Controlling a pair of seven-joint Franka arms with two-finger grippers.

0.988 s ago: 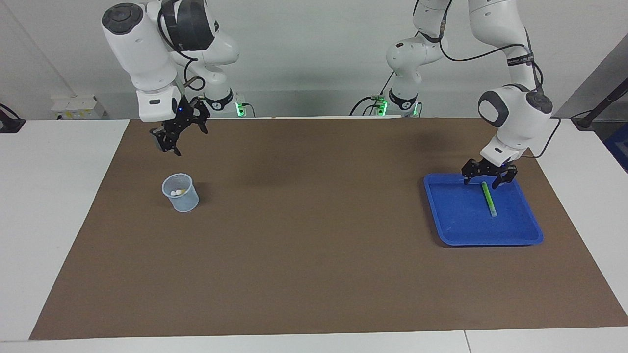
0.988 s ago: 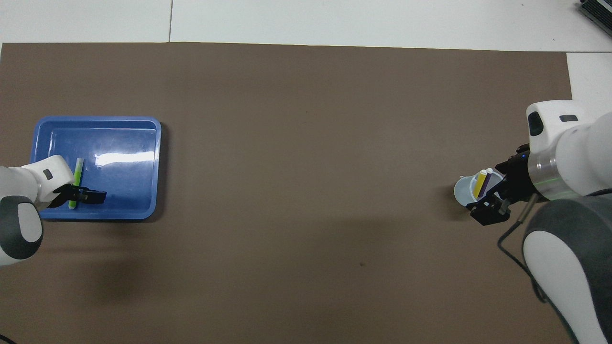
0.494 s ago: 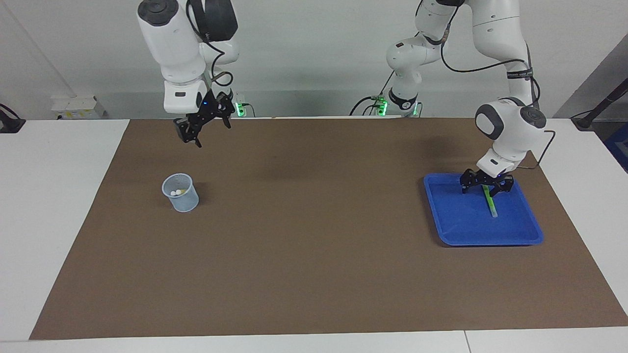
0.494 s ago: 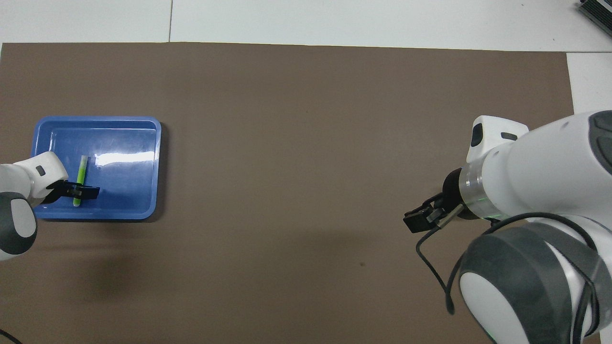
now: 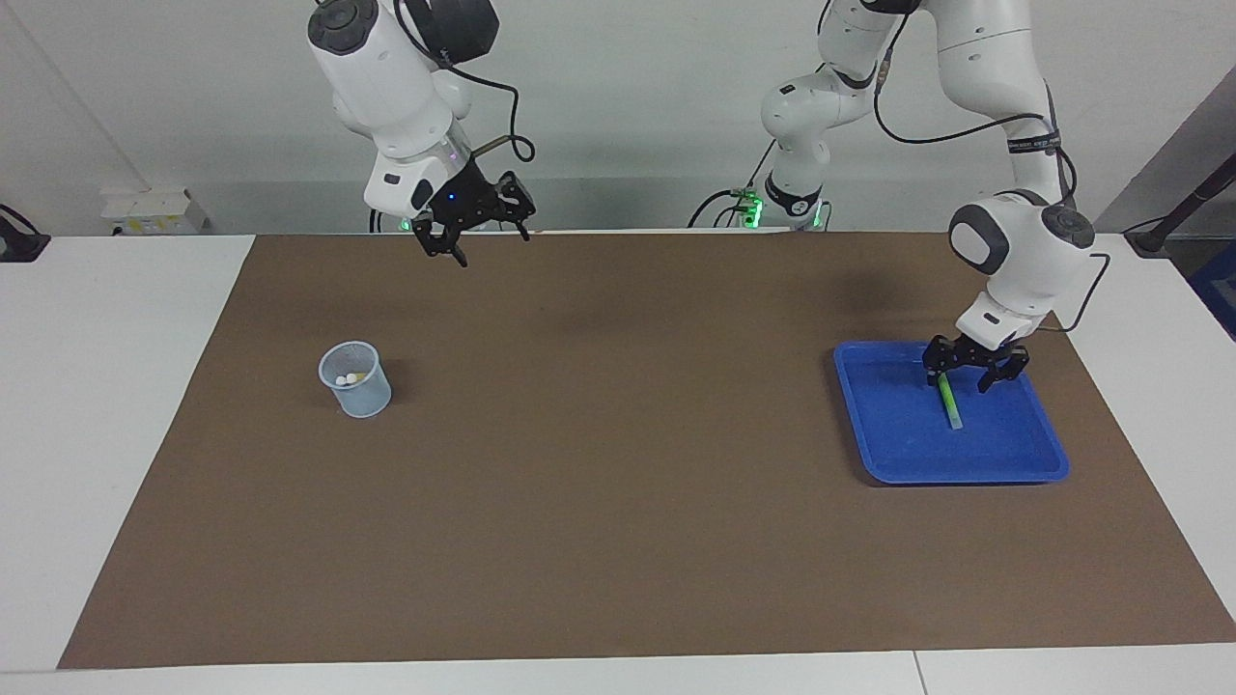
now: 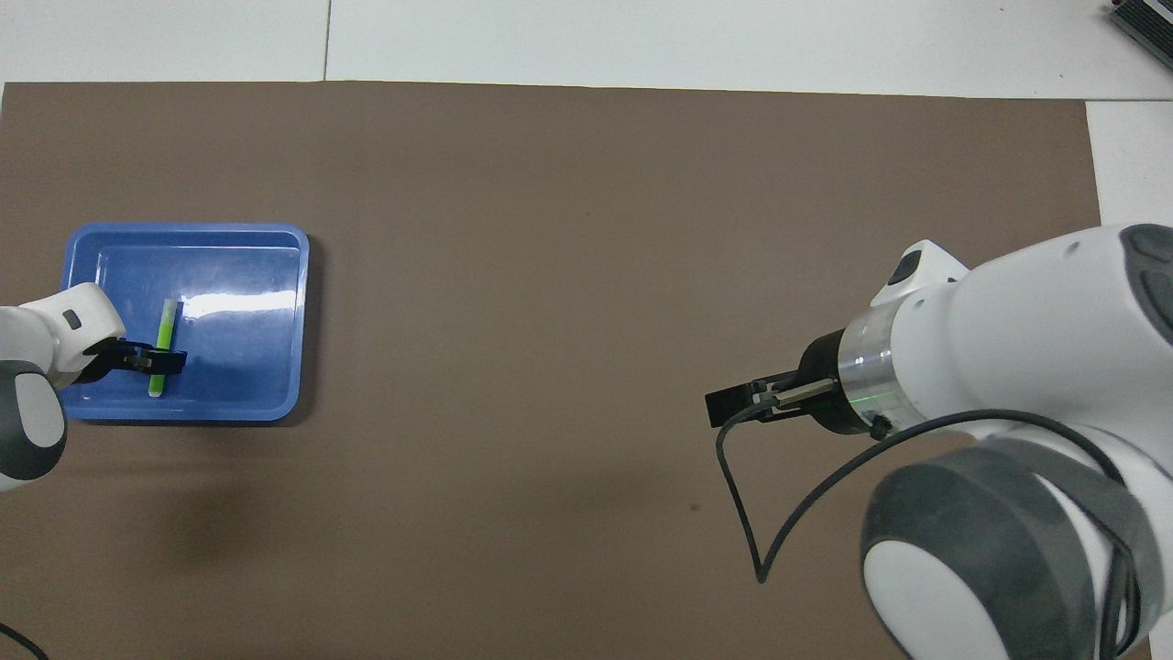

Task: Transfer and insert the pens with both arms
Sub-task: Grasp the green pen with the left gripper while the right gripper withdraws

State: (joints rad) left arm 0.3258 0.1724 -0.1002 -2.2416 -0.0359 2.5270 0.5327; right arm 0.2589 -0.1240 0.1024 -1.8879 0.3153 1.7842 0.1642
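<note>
A green pen (image 5: 948,403) (image 6: 161,344) lies flat in the blue tray (image 5: 966,473) (image 6: 183,229) toward the left arm's end of the table. My left gripper (image 5: 973,372) (image 6: 149,359) is down in the tray, open, with a finger on each side of the pen near the end closer to the robots. A clear cup (image 5: 355,378) stands toward the right arm's end, holding two pens; their whitish ends and a bit of yellow show. My right gripper (image 5: 473,236) (image 6: 726,408) hangs open and empty, high over the mat. In the overhead view the right arm hides the cup.
A brown mat (image 5: 618,483) covers most of the white table. My two arms' green-lit bases (image 5: 772,208) stand at the robots' edge. A black cable (image 6: 742,495) loops down from the right wrist.
The right gripper has swung from over the cup toward the table's middle. The left gripper has sunk onto the green pen and narrowed slightly; the pen has shifted a little.
</note>
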